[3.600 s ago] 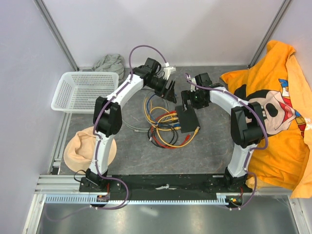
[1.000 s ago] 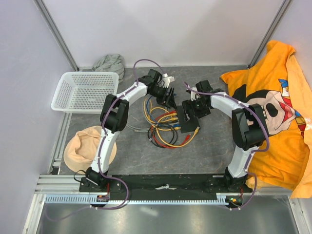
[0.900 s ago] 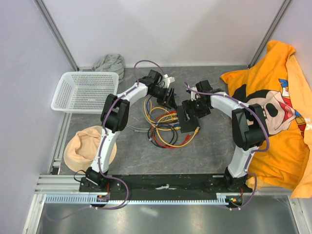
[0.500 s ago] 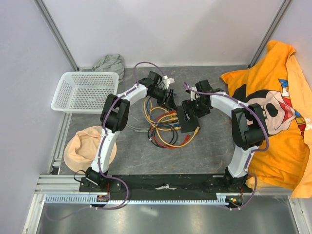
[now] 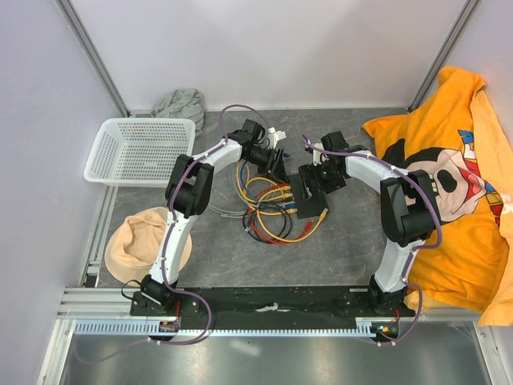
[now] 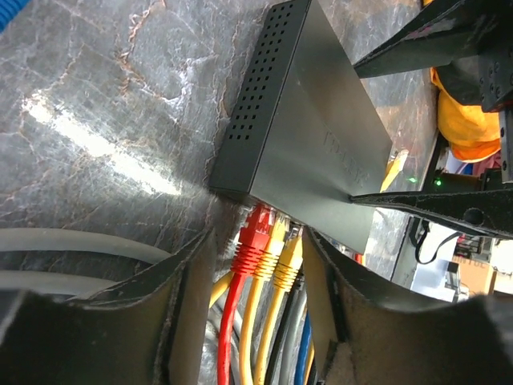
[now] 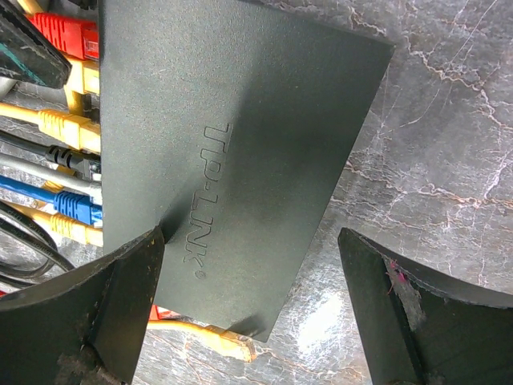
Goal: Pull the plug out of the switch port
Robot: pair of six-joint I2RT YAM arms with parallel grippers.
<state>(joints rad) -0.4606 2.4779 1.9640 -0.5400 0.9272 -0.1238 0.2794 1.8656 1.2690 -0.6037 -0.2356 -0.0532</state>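
On the grey counter [image 5: 337, 241], the switch [image 7: 232, 144] lay flat, cables plugged along one edge. The left pincer [image 6: 256, 281] stood half open astride the red plug [image 6: 255, 241] and yellow plugs [image 6: 282, 265], gripping nothing; the right pincer [image 7: 256, 305] gaped wide over the switch, empty. Next, seemingly: pinch one plug, pull straight out.

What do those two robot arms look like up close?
Both the left arm and right arm have white tube links joined by black joints, with a purple cable running along each. Their fingers are flat, black, wedge-shaped plates.
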